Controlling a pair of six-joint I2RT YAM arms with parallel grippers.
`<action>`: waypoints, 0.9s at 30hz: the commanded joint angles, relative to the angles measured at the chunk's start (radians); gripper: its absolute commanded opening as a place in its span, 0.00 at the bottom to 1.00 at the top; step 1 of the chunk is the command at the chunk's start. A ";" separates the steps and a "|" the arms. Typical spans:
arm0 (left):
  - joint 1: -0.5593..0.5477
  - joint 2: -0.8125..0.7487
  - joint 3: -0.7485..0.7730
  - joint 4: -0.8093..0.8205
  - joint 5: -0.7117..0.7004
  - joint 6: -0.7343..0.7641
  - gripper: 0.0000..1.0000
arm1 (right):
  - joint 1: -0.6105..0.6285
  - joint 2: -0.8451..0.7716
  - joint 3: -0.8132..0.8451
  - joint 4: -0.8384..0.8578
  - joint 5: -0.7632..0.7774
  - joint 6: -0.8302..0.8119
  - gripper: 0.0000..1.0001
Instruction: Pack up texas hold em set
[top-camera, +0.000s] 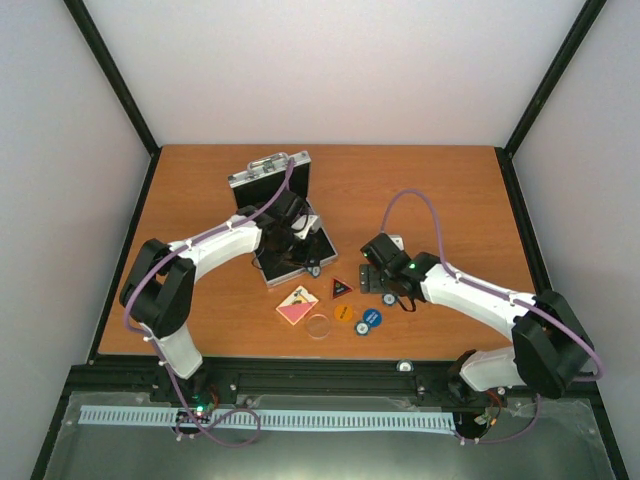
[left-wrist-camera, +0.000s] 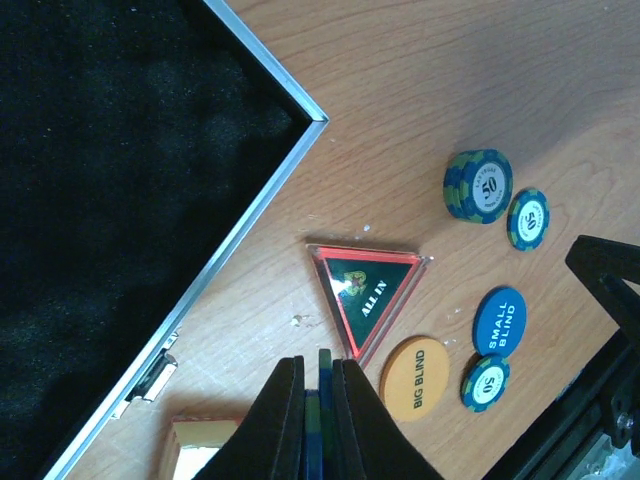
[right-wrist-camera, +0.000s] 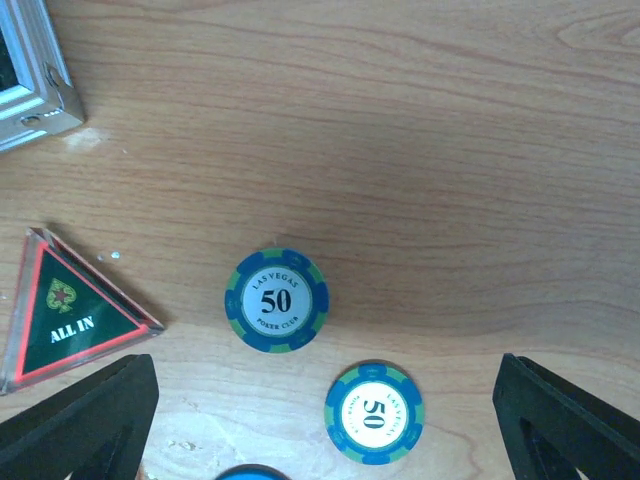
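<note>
- The open silver case (top-camera: 262, 180) is seen at the back left of the table (top-camera: 450, 200), its lid stood up and its black foam lining (left-wrist-camera: 100, 200) bare where it can be seen. It is judged rigid and fairly light. The handle on the lid is the natural hold, though only the lid needs pushing shut.
- The pink card deck (top-camera: 296, 305) lies just in front of the case. A firm block is expected, best taken across its short sides.
- The red-black triangle (left-wrist-camera: 365, 290), marked ALL IN, lies flat near the case corner. Hard, slick plastic is assumed, so an edge-to-point pinch is advised.
- The orange disc (left-wrist-camera: 415, 375) and blue disc (left-wrist-camera: 497, 320) lie side by side. Being thin and flat, they are likely hard to lift without tipping an edge.
- The clear disc (top-camera: 319, 326) sits nearest the arms and is easily overlooked.
- A short chip stack (right-wrist-camera: 277, 300) and a single chip (right-wrist-camera: 373, 412) lie below the right gripper (right-wrist-camera: 325, 362), whose fingers are spread wide with nothing held. The stack is judged prone to sliding apart and is better pinched across its rim.
- A few held chips (left-wrist-camera: 322, 410) are clamped edgewise in the left gripper (top-camera: 298, 240), just beside the case edge.
</note>
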 joint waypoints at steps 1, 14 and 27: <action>-0.011 -0.009 0.035 -0.017 -0.025 0.028 0.01 | -0.005 0.013 0.034 -0.002 0.005 -0.006 0.94; -0.011 0.030 0.030 0.050 0.068 0.012 0.01 | -0.006 0.020 0.041 -0.023 0.032 -0.006 0.93; -0.048 0.077 0.015 0.174 0.178 -0.052 0.01 | -0.029 -0.010 0.029 -0.016 0.041 0.019 0.92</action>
